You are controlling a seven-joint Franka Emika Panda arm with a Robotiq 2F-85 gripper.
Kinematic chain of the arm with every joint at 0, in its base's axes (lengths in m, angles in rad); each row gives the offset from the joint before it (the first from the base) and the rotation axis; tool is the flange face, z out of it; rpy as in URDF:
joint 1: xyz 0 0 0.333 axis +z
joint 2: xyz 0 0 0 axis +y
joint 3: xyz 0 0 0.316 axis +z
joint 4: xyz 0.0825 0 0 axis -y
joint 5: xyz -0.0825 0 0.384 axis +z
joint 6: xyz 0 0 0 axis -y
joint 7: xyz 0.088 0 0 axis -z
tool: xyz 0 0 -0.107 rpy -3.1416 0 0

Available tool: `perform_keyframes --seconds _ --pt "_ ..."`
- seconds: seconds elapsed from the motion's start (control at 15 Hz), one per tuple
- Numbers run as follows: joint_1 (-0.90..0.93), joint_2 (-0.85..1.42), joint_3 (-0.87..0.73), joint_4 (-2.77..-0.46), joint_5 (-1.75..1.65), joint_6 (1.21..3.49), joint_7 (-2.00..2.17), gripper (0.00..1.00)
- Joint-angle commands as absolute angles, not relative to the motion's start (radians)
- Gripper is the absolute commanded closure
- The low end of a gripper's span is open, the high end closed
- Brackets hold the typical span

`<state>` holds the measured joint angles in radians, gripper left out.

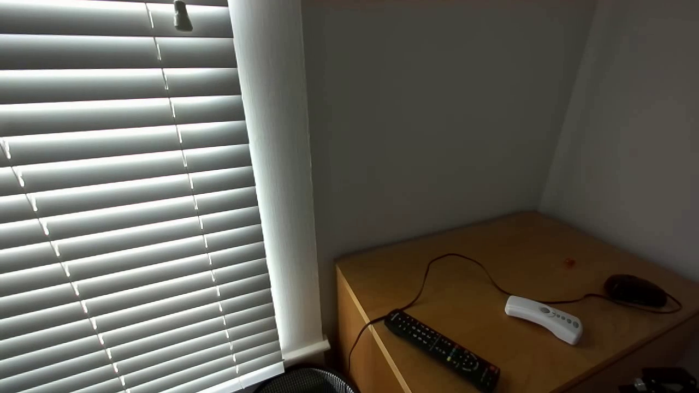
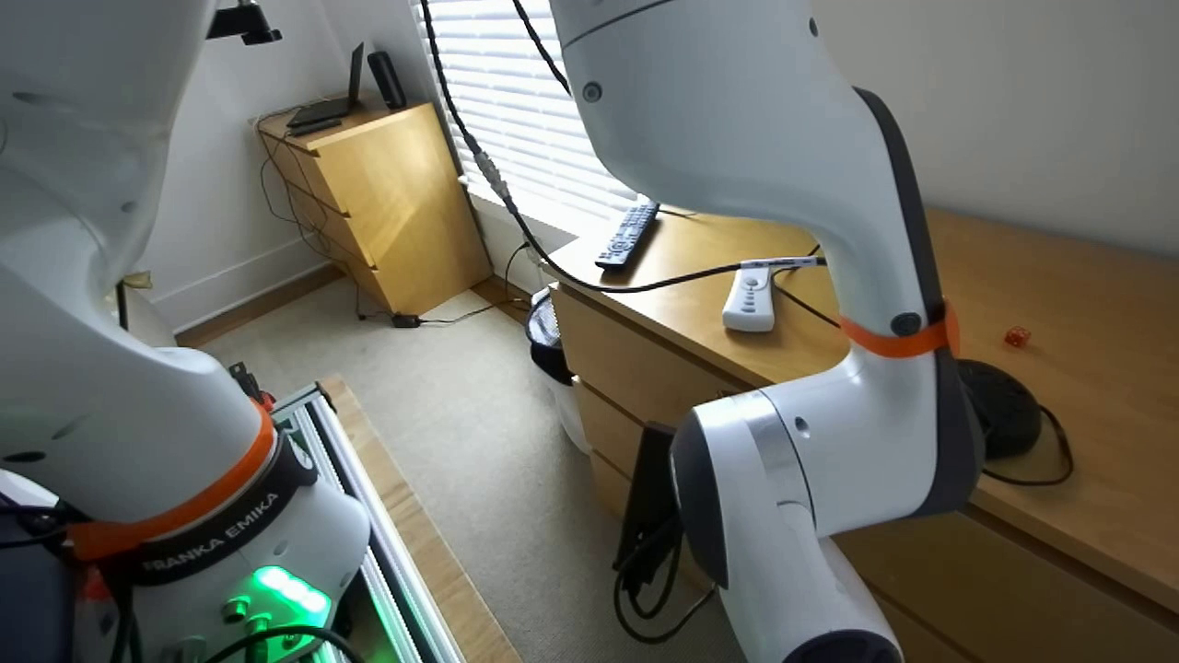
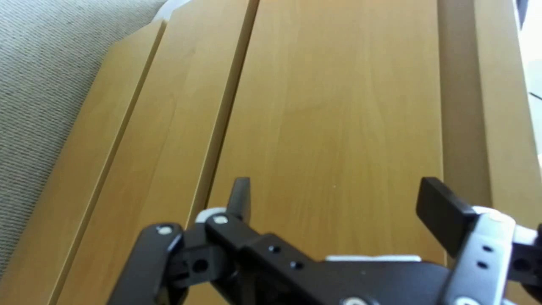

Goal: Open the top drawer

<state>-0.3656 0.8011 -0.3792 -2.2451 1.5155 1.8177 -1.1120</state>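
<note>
The light wood dresser (image 2: 1087,267) shows in both exterior views, with its top surface (image 1: 415,273) visible. Its top drawer (image 3: 338,106) is the widest panel in the wrist view and looks shut. It also shows in an exterior view (image 2: 636,345). A recessed strip (image 3: 463,106) runs between the drawer's top edge and the dresser top. My gripper (image 3: 335,182) is open and empty in front of this panel. Its right finger is near the drawer's top edge, its left finger near the gap to the second drawer (image 3: 178,106). I cannot tell whether the fingers touch the wood.
On the dresser top lie a black remote (image 1: 442,349), a white remote (image 1: 543,319), a black mouse (image 1: 633,289) with a cable and a small red die (image 2: 1017,337). A waste bin (image 2: 566,405) stands beside the dresser. Another cabinet (image 2: 405,203) stands farther back.
</note>
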Motion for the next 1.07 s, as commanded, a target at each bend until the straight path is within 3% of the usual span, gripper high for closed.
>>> perform_keyframes --seconds 0.0,1.0 --pt "-0.410 0.827 -0.361 -2.215 1.512 1.746 -1.114 0.00" --pt "-0.436 0.899 -0.356 -2.171 1.703 1.669 -1.119 0.00"
